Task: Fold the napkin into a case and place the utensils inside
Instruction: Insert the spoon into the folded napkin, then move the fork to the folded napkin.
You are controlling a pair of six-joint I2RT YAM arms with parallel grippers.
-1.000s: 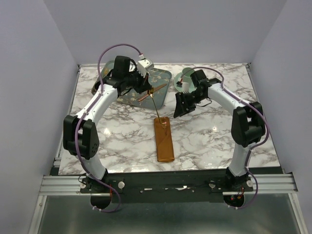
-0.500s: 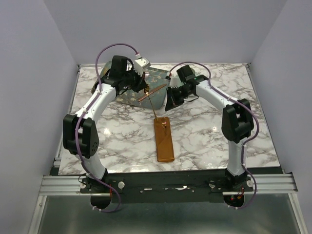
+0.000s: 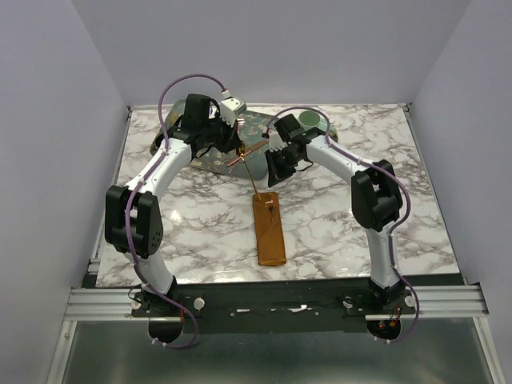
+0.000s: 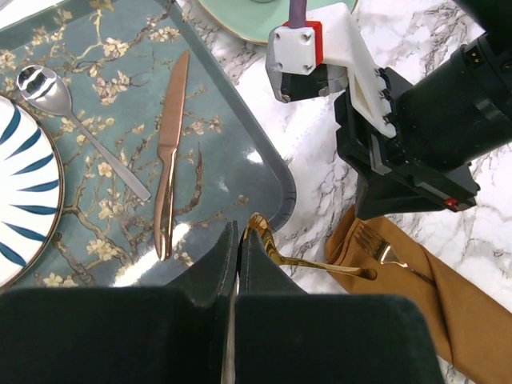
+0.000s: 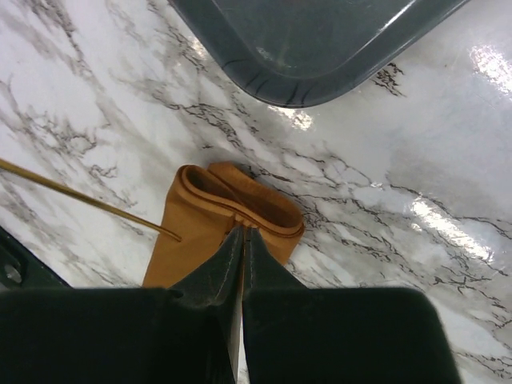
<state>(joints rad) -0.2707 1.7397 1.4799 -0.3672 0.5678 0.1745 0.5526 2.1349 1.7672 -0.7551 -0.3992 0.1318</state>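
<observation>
On the marble bench (image 3: 344, 216), nearest the arm bases, the rust-orange case (image 3: 270, 232) is lying lengthwise, and a fork (image 4: 374, 240) is sticking out of its far mouth. The right claw (image 5: 242, 234) is hanging just over that mouth, jaws pressed together, gripping nothing I can see. Farther left, the left claw (image 4: 238, 236) is pinching a gold spoon (image 4: 320, 266) by the bowl, its handle pointing toward the mouth. Beyond, a copper knife (image 4: 170, 152) is lying on the green tray (image 4: 240, 136).
</observation>
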